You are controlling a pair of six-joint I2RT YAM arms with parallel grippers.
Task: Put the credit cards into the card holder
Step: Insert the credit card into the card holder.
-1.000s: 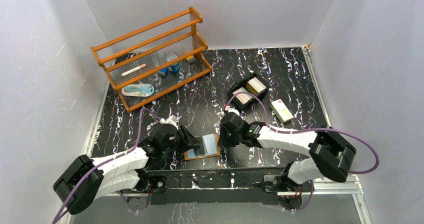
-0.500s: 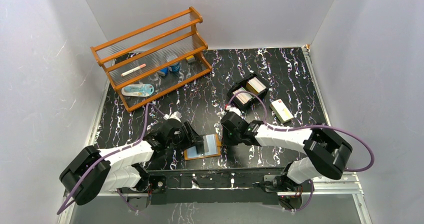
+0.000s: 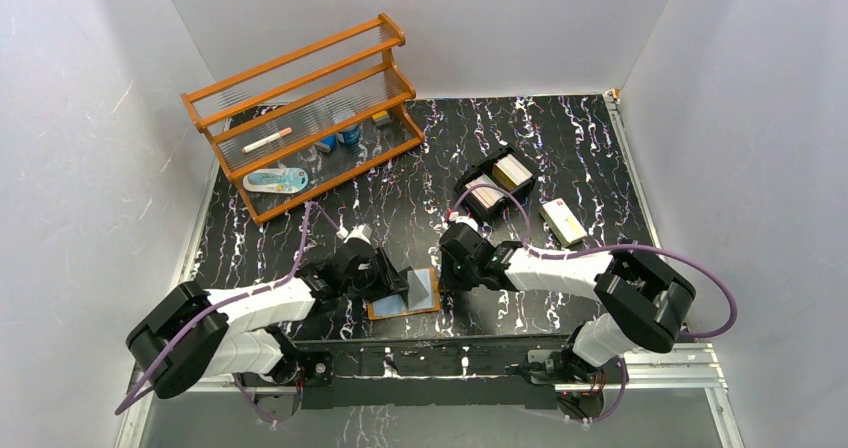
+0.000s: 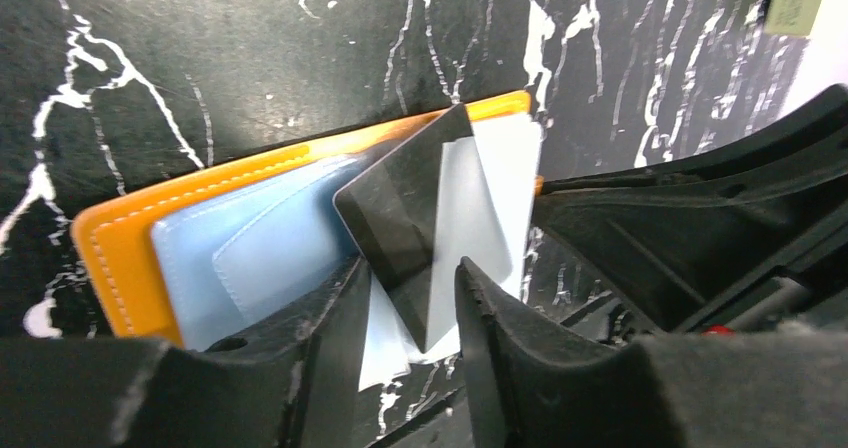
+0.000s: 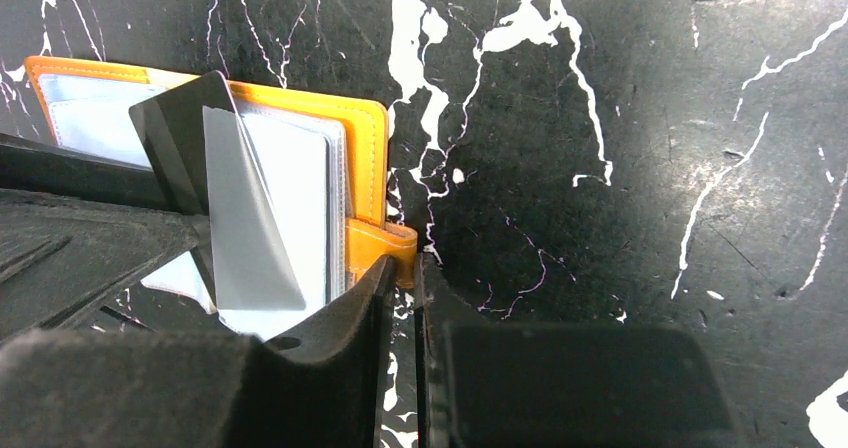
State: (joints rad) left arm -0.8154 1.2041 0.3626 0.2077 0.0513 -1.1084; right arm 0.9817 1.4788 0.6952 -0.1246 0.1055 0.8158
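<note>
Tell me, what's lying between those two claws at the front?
The open orange card holder, a dark card slanted across its sleeves, lies between the left gripper and right gripper; the top view shows it.

The table (image 3: 560, 138) is a black top veined with white. Flat on it lies the open orange card holder (image 3: 425, 293), between the left gripper (image 3: 397, 286) and the right gripper (image 3: 447, 271) — its snap tab at the right gripper's tips. Just beyond the right gripper stands a black two-compartment tray (image 3: 462, 182), and a cream oblong box (image 3: 563, 221) lies further off to that gripper's right. Well beyond the left gripper — toward the far left corner — stands an orange wooden rack (image 3: 310, 118).
</note>
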